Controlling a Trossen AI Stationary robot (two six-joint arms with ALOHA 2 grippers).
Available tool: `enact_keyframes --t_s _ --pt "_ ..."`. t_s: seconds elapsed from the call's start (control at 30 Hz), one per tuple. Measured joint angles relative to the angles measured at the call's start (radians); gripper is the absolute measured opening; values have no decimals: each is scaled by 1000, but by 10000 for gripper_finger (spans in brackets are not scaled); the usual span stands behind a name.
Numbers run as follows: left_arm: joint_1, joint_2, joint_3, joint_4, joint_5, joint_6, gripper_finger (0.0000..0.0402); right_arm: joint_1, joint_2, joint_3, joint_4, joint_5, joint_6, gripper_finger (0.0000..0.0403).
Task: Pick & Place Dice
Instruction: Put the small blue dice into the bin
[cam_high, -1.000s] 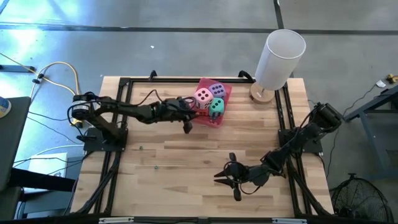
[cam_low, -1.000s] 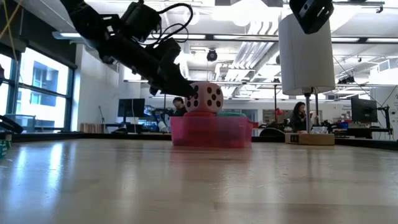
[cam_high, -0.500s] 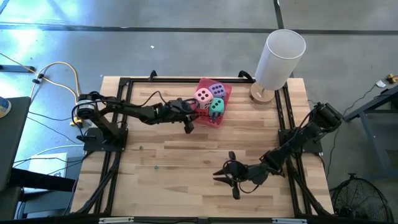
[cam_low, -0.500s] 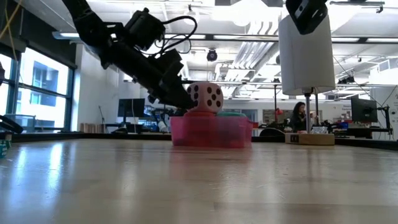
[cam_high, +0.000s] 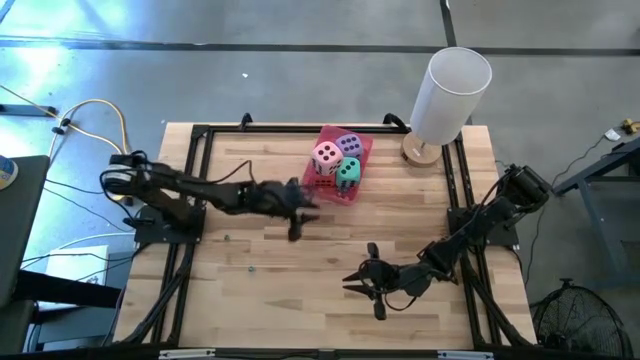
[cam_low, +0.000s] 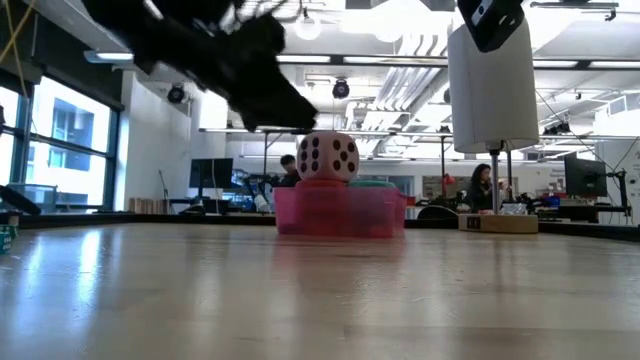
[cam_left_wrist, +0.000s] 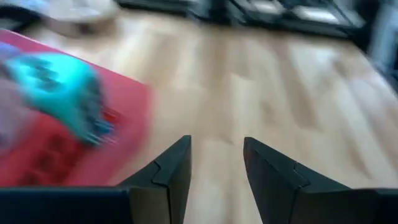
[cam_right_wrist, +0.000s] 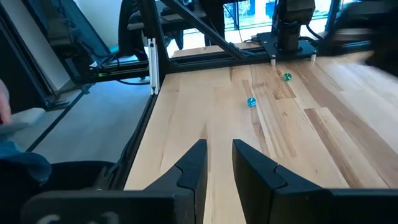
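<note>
Dice sit heaped in the pink tray at the worktop's far edge, just beyond the nearer left gripper, whose slightly parted fingers hold nothing; the right gripper, narrowly parted too, waits well apart.

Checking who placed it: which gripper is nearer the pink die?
Left. The left gripper sits just beside the tray holding the pink die; the right gripper rests far off.
</note>
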Motion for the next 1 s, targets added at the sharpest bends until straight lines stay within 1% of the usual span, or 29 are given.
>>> enact_keyframes --t_s 0.13,0.3,0.4,0.47,0.57,0.73,0.9,1.0 --pt "-110 -67 0 -193 61 -5 142 0 0 0 3 0 -5 65" --pt "-251 -113 0 -498 144 -8 142 -1 0 0 7 0 -5 65" --pt "-328 -114 0 -623 206 -8 142 -7 0 0 12 0 -5 65" --pt "-377 -114 0 -672 220 -8 142 -13 0 0 14 0 -4 65" --pt "-436 -114 0 -712 212 -49 142 -21 0 0 19 0 -2 65" --pt "-495 -114 0 -796 199 -162 142 -28 0 0 18 -1 -2 65" --pt "-553 -114 0 -938 92 -308 142 -27 0 0 18 -3 -4 65" --pt "-577 -114 0 -959 53 -363 142 -27 0 0 17 -3 -4 65"
